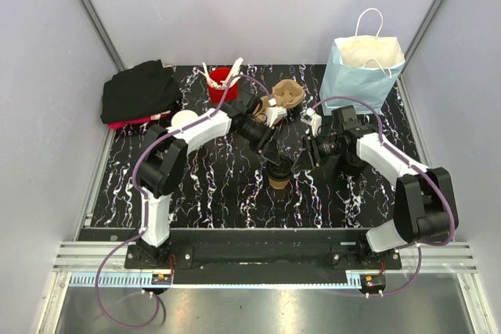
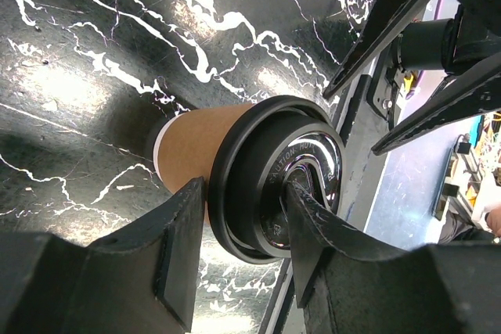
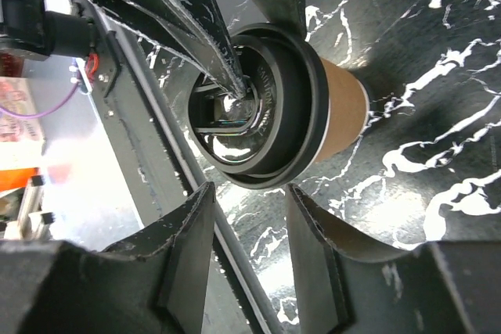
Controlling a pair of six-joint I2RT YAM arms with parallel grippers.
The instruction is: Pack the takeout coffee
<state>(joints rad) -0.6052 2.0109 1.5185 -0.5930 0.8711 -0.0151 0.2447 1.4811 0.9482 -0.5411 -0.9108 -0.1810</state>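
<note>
Tan kraft paper forms the tapered takeout coffee [image 1: 278,181], which stands upright at the centre of the frame on your black, white-veined surface [image 1: 203,193]. A glossy round black lid [image 2: 250,146] with raised lettering caps it, so you cannot see what is inside. Your left gripper [image 2: 246,193] is clenched on it by the lid's rim, 1 finger outside the edge and 1 pressed into the recessed top. Your right gripper [image 3: 249,192] is closing, its 2 fingers spread just short of the lid with nothing between them. At upper centre a red cup [image 1: 220,81] holds white utensils [image 1: 236,66], with a brown moulded-pulp carrier [image 1: 287,93] beside it. At upper right a pale blue paper bag [image 1: 362,72] stands open.
</note>
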